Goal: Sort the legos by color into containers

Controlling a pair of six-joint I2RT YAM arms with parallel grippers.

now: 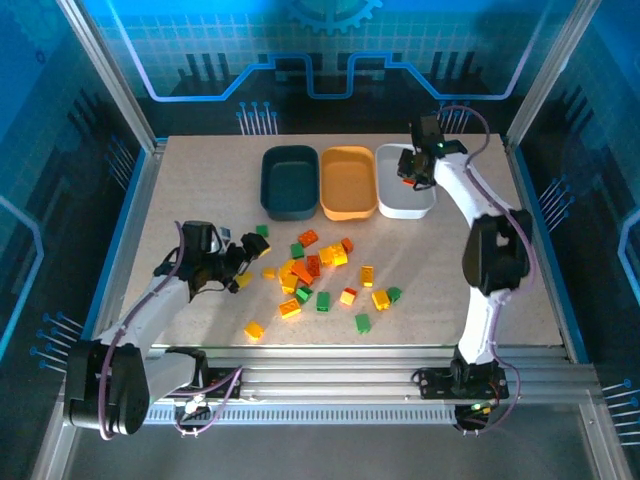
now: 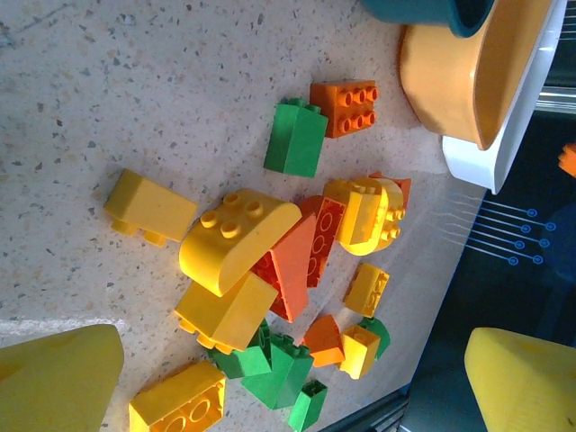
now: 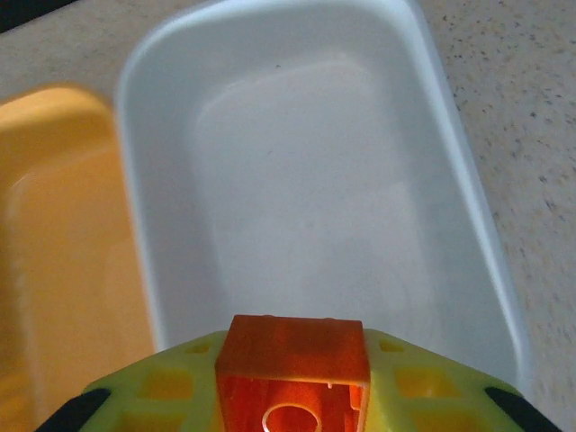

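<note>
The legos [image 1: 318, 272] are small bricks in yellow, green and orange. Most lie in a loose heap in the middle of the table [image 1: 180, 190]. A few lie apart, at 5 and 7 o'clock of the heap. In the left wrist view many show round studs. One big yellow brick has a curved side, and some bricks lean on each other.

Three trays stand side by side at 12 o'clock of the heap. The teal tray [image 1: 290, 208] is at 9 o'clock of the orange tray [image 1: 348, 212]. The white tray [image 1: 400, 210] is at 3 o'clock of it.

One orange brick [image 3: 292, 355] is up in the air over the white tray. The right gripper [image 1: 412, 172] pinches it between its two fingers, and its hollow underside faces the wrist camera. The right arm stands up at 5 o'clock of the table. It bends and reaches far out to 1 o'clock, with its gripper pointing down at the tray.

The left arm lies low and reaches out from 7 o'clock. The left gripper [image 1: 247, 262] is just beside the heap, at 9 o'clock of it. Its yellow fingers [image 2: 54, 382] are spread wide apart, and the bricks on the table show between them.
</note>
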